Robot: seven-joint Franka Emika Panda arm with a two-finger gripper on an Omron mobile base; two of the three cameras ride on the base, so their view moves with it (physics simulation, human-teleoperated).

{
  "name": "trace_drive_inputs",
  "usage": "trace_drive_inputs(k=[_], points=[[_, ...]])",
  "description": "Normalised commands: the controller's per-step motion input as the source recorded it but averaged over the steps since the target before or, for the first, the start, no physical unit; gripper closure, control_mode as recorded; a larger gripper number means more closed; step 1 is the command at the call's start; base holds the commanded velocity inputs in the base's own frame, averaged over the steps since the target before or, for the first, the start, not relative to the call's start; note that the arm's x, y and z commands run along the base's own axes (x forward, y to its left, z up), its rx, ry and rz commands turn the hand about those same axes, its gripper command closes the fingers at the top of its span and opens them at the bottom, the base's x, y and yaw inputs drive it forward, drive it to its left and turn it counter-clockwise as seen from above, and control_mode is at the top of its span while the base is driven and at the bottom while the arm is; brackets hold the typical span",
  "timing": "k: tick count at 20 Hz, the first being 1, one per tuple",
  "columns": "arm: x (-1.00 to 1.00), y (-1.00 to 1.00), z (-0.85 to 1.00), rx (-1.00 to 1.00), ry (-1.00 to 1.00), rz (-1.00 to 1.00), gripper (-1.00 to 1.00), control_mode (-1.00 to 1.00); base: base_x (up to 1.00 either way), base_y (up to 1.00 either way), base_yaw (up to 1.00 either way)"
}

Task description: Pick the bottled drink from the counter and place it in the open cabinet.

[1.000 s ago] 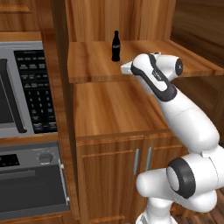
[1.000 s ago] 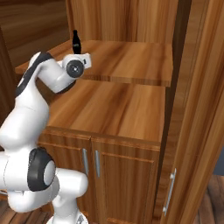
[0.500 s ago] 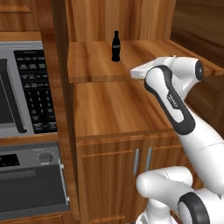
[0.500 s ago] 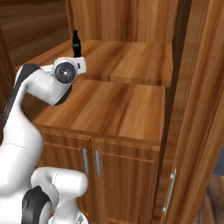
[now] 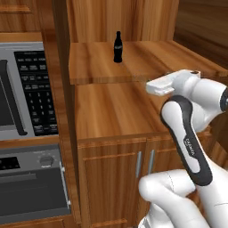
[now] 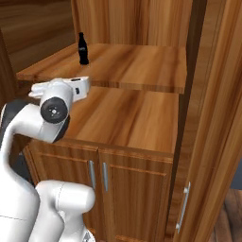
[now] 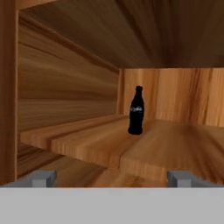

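Bottle's parked on the cabinet shelf, gripper empty and backed off

The bottle [image 5: 117, 46] stands upright toward the far left of the upper shelf [image 5: 147, 64] of the cabinet [image 6: 142, 28], nothing touching it. The gripper [image 7: 111, 178] sits well apart from it, out in front of the shelf's near edge and a bit lower, about level with that edge. In the hand view the bottle [image 7: 136, 110] is dead ahead, slightly right of centre, with the two fingertips [image 7: 41, 178] spread wide at the bottom and nothing between them. The arm [image 5: 189, 138] comes up from the base, bends sharply at the elbow, and the white hand [image 5: 162, 83] points left and away toward the shelf, over the lower shelf [image 6: 127, 120]. Two-door cupboard [image 6: 97, 189] sits below, microwave [image 5: 26, 89] off to the left.
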Motion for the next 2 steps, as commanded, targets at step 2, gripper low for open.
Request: trace_drive_inputs(k=[2], points=[[-0.71, -0.1, 0.0, 0.03, 0.0, -0.12, -1.0, -1.0, 0.0, 0.0, 0.0]])
